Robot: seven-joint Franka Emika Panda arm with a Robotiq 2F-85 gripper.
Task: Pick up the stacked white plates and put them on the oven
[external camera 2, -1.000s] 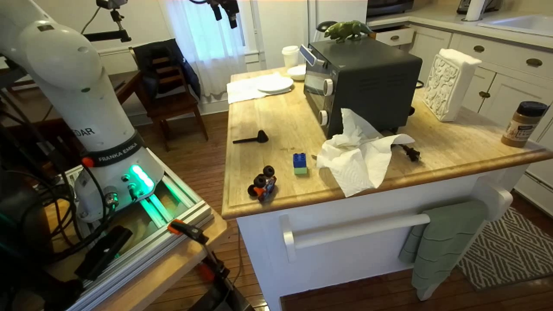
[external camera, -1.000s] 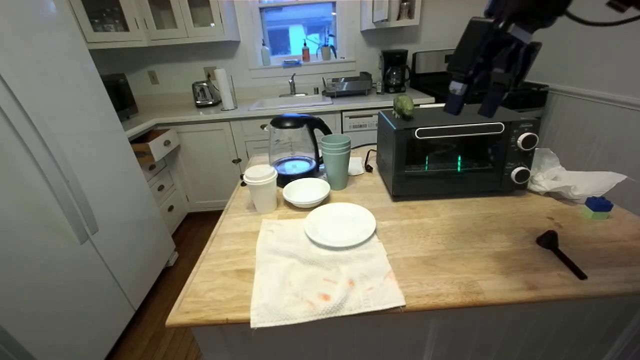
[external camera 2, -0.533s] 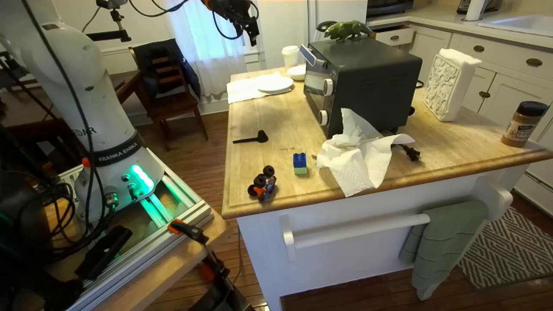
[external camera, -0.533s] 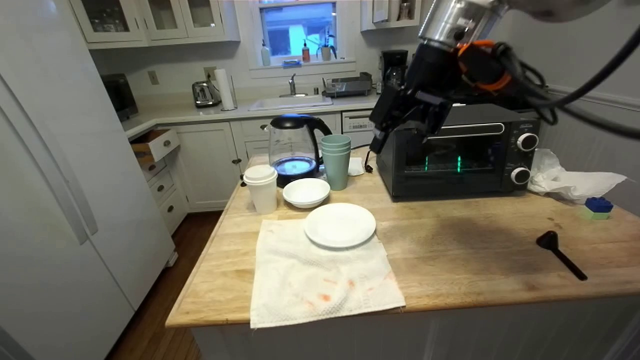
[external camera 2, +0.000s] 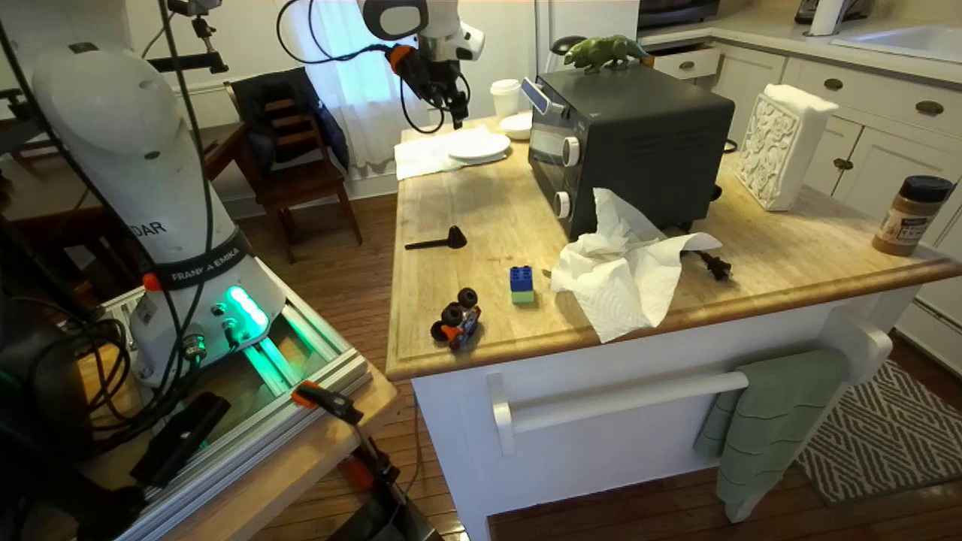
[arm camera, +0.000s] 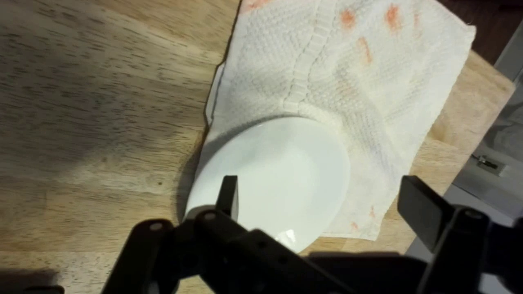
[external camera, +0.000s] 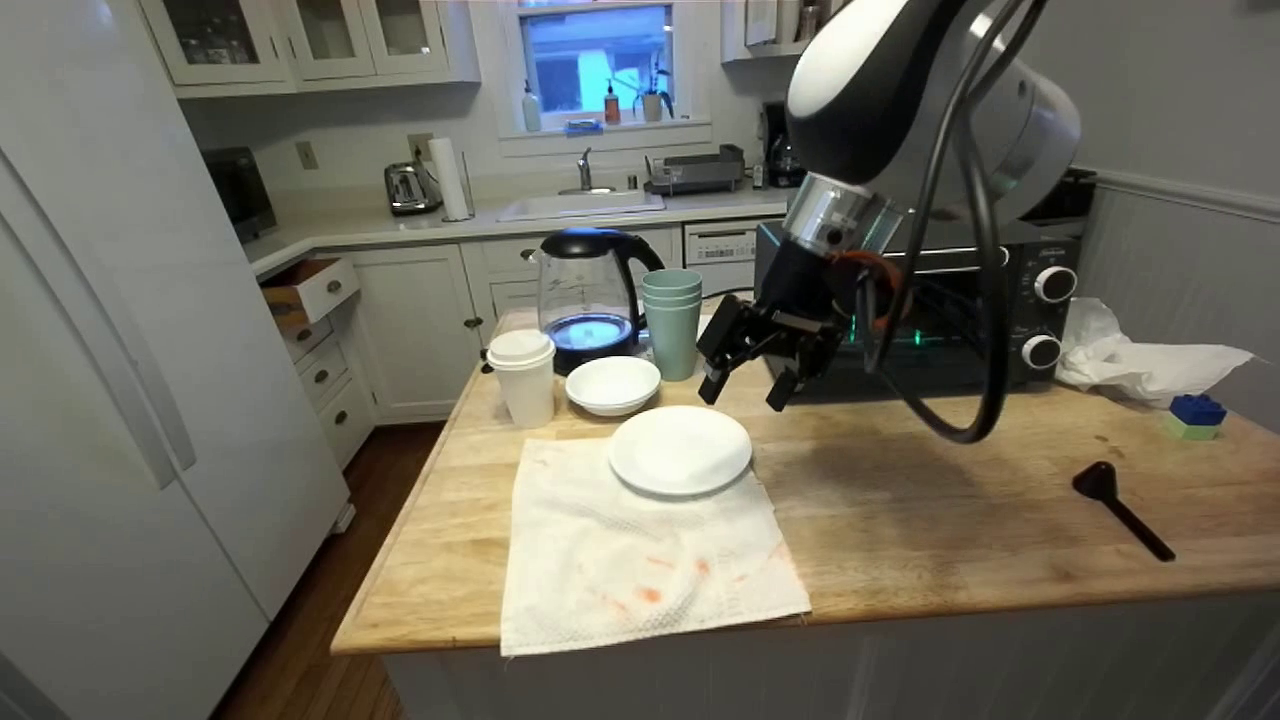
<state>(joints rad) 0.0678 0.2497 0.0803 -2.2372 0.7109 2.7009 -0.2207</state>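
Your claw (external camera: 745,392) is spread wide and pinches nothing; in an exterior view it now hangs near the middle of the frame, lower and farther left than a second ago. The stacked white plates (external camera: 680,450) lie where they did, on the upper end of the cloth (external camera: 650,570), just below and left of the claw in the frame. So the reach looks nearly done and the grasp comes next. In the wrist view one side of the claw shows over the plates, the other past the cloth at lower right, so you probably need to shift or turn to take a rim; its height above them is hard to judge. Mind the bowl (external camera: 613,383) close to the plates' upper left and the green cups (external camera: 674,330) above it. Your widest room runs right, across the table (external camera: 950,500) toward the black spoon (external camera: 1125,512), but the low loop of cable (external camera: 965,433) could drag there. On the oven (external camera 2: 635,150), a green dinosaur (external camera 2: 605,52) takes the top's upper edge in the frame; aim below it.
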